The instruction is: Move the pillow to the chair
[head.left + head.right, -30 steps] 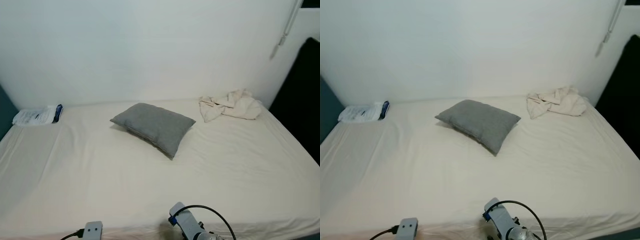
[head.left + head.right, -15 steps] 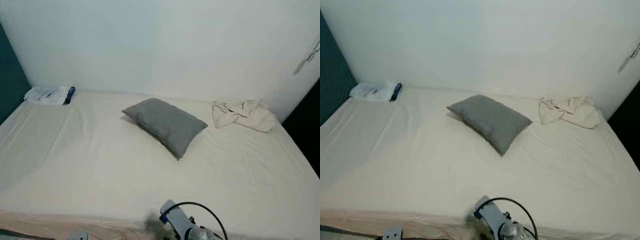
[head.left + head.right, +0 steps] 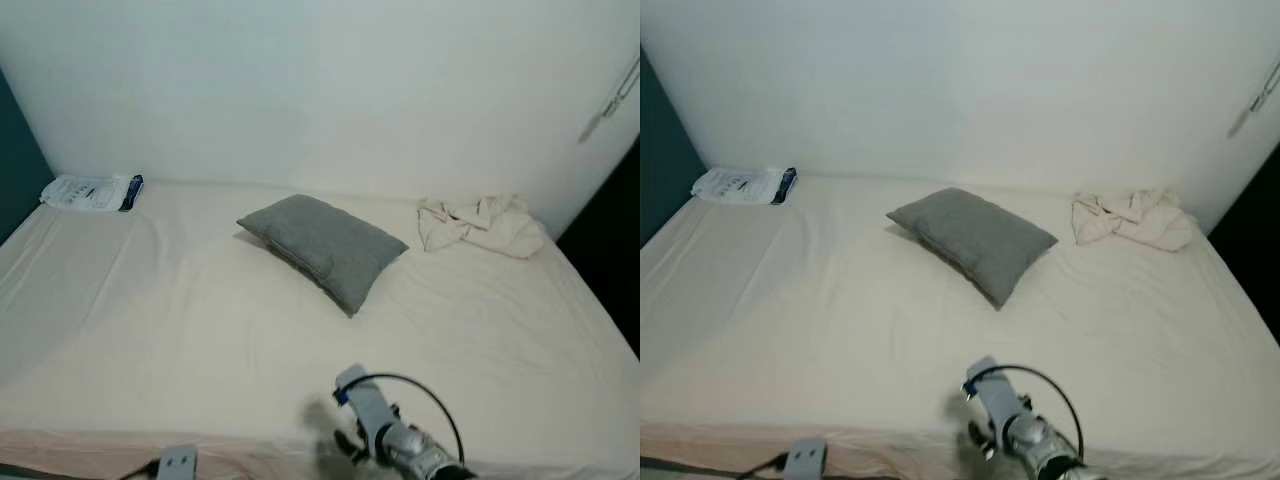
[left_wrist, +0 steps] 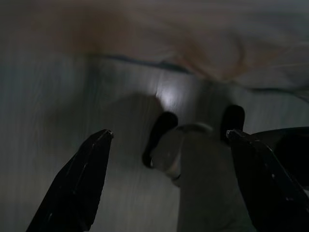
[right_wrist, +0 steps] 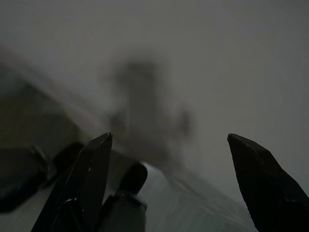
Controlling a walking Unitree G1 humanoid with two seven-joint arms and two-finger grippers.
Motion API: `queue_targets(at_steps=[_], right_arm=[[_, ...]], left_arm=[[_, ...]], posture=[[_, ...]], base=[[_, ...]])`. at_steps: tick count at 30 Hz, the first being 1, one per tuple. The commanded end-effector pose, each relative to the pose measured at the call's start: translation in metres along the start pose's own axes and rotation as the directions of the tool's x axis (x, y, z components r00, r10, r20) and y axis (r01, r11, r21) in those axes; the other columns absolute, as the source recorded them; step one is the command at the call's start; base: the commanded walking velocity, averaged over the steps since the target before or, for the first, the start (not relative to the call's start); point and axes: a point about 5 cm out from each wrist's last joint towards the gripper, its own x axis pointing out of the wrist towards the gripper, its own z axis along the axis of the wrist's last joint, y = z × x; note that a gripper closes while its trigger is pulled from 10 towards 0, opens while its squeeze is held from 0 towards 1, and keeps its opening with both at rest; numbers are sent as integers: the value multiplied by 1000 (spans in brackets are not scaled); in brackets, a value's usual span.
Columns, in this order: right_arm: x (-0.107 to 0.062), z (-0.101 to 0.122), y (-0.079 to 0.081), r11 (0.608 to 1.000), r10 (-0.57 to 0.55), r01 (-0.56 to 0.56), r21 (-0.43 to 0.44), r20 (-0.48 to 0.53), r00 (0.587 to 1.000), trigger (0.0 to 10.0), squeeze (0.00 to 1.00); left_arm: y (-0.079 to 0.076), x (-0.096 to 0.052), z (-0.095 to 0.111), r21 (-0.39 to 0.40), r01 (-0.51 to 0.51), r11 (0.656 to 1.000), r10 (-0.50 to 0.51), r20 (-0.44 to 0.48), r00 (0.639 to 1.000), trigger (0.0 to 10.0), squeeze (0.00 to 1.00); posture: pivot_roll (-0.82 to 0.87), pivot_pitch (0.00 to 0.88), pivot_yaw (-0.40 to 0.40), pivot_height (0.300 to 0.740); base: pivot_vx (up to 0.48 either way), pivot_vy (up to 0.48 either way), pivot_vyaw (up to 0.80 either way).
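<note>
Grey pillow (image 3: 323,247) lies flat on the bed (image 3: 200,340), about mid-bed and slightly toward the wall (image 3: 300,90), one corner pointing to 5 o'clock. Nothing is touching it. No chair seen in the head views.

From the pillow, a crumpled cream cloth (image 3: 483,222) sits at approx. 2 o'clock, near the back-right corner of the bed, well apart. A white packet w/ blue edge (image 3: 90,192) lies at approx. 10 o'clock in the back-left corner, also well apart. A dark teal surface (image 3: 15,160) borders the far left edge; a dark area (image 3: 610,260) runs down the right side.

Right arm (image 3: 395,440) shows at 6 o'clock, low at the near edge of the bed, silver w/ a black cable looping over it. A small grey bit of the left arm (image 3: 178,462) pokes in at approx. 7 o'clock.

Wrist views are dark and blurry. Left gripper (image 4: 166,137): fingers spread wide apart, holding nothing, w/ floor and a robot foot below. Right gripper (image 5: 169,142): fingers likewise wide apart, nothing between them.
</note>
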Motion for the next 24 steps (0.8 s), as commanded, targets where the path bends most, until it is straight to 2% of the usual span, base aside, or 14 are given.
queue_targets(at_steps=[1,5,13,18,21,24], right_arm=[[-1,-4,0,1000,-4,4,29,-2,1000,10000,0],[-1,-9,3,999,6,-6,40,-11,1000,10000,0],[-4,-27,10,999,42,-41,17,-74,996,10000,0],[-4,-30,10,999,45,-44,17,-84,995,10000,0],[-4,-29,10,999,47,-46,15,-82,996,10000,0],[-4,-28,10,999,49,-48,12,-80,996,10000,0]], left_arm=[[-4,0,-2,7,28,1000,-28,-18,999,10000,0],[-5,2,6,-26,29,999,-29,6,1000,10000,0],[-4,2,6,2,34,999,-34,-3,999,10000,0],[-2,1,1,9,27,1000,-27,-21,999,10000,0],[-2,0,-1,-32,26,999,-27,-20,999,10000,0],[-3,0,-3,-46,31,998,-33,-24,999,10000,0]], posture=[[-57,52,-54,740],[-67,47,-47,740],[-73,44,-40,740],[-75,43,-40,740],[-76,44,-39,740],[-76,45,-40,740]], base=[[0,0,0],[0,0,0],[0,0,0],[435,0,0],[465,0,0],[0,0,0]])
